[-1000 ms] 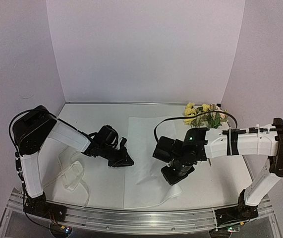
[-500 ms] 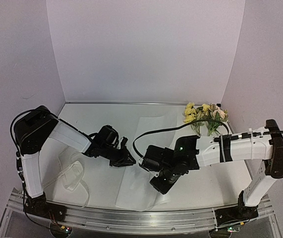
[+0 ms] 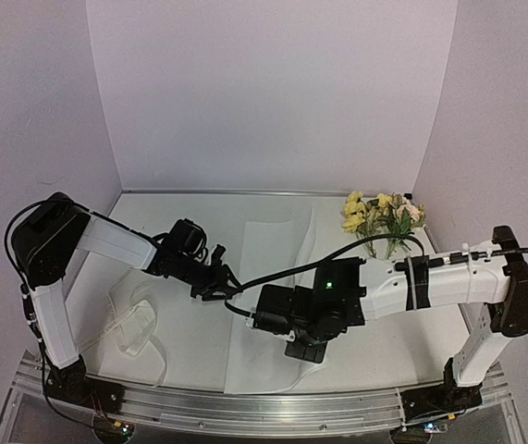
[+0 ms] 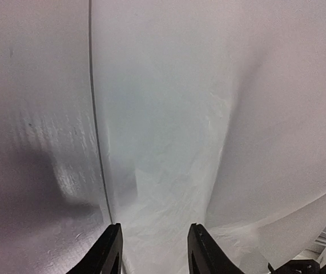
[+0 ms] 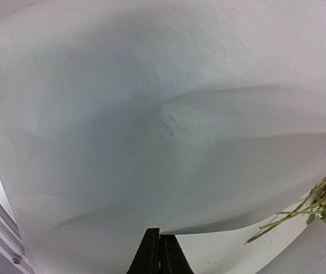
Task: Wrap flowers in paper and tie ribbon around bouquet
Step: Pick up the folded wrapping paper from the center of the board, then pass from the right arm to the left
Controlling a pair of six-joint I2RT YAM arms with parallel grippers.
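My right gripper [image 5: 160, 246] has its jaws pressed together, pinching the edge of the paper [image 5: 151, 114]. My left gripper [image 4: 155, 251] stands half open, with the sheet's side edge just ahead.

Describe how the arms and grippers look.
The left arm and right arm have white links and bulky black joints. The right one carries a loose black cable, a black band and a green light. The left gripper and right gripper have black fingers.

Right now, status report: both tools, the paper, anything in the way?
Left tool open over the paper. Right tool shut on paper's edge. Flowers unwrapped, far right. Ribbon left, clear of paper.
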